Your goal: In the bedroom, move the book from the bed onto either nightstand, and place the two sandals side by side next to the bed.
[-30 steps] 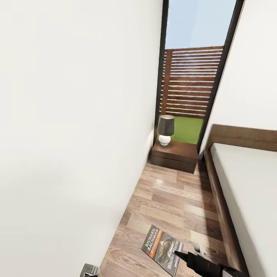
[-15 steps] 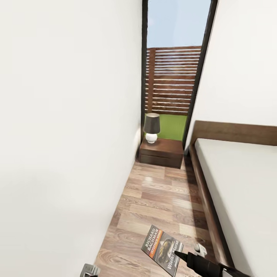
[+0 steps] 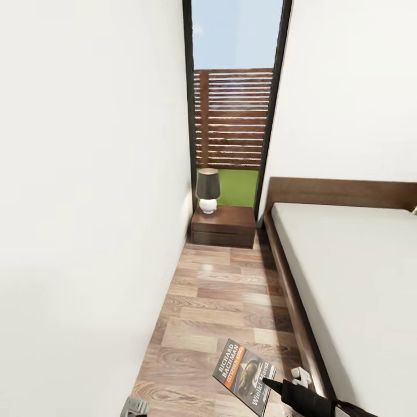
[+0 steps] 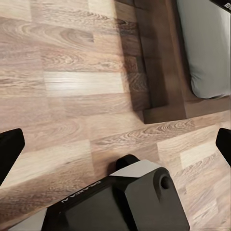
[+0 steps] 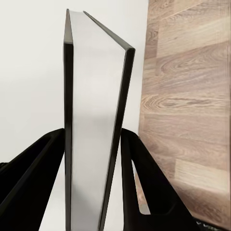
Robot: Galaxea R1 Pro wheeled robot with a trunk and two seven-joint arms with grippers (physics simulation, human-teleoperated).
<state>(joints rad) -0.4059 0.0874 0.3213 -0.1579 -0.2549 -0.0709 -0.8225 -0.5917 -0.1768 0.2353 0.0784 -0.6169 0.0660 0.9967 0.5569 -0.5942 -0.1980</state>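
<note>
In the narrow aisle between the white wall and the bed [image 3: 347, 272], the whole head view has swung since a second ago: the nightstand [image 3: 223, 226] with its lamp [image 3: 207, 190] now sits nearer the picture's centre-left, and more of the mattress shows. This is camera or base motion, not motion of the furniture. The robot is therefore judged to be lining up on the aisle toward the nightstand, with the carry phase under way.

The right claw [image 3: 270, 383] is pinched on the book [image 3: 244, 375], which is held above the plank floor [image 3: 226, 301], cover facing up in the head view; its place in the picture is unchanged. The right wrist view shows both fingers [image 5: 33, 183] pressed against the covers.

The left claw [image 4: 115, 149] is spread, fingertips well apart, apparently empty, and pointed at the floor beside the bed's frame corner.
</note>
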